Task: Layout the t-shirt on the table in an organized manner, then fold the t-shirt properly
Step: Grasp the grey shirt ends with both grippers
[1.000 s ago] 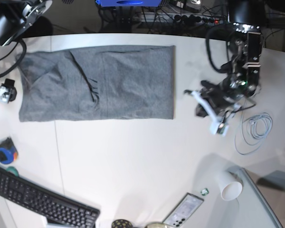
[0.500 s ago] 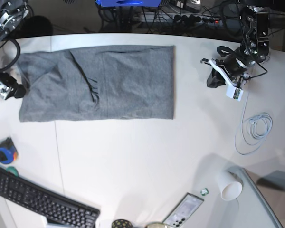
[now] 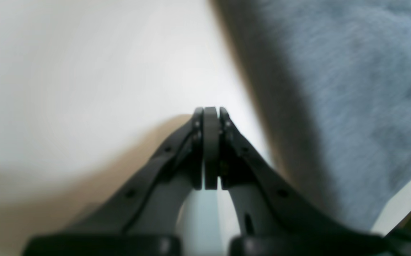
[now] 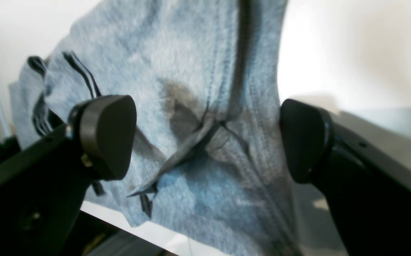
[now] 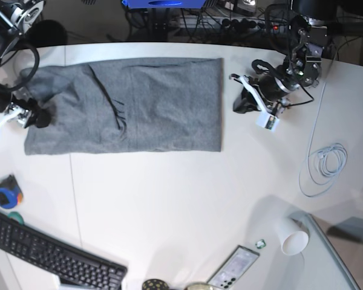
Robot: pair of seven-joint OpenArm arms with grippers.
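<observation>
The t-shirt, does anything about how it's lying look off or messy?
Mostly neat: the t-shirt lies as a flat rectangle on the table. Near its left end in the base view, a dark diagonal crease and bunched cloth break the smooth surface, and that end's edge is uneven.

It looks like a lab or office workspace: a broad white smooth worktop carries a black computer keyboard, a coiled pale cable, a white paper cup and a smartphone.

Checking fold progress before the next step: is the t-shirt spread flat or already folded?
Partly folded: the t-shirt lies as a narrow rectangle on the table, sleeves tucked in, overlap edges visible.
</observation>
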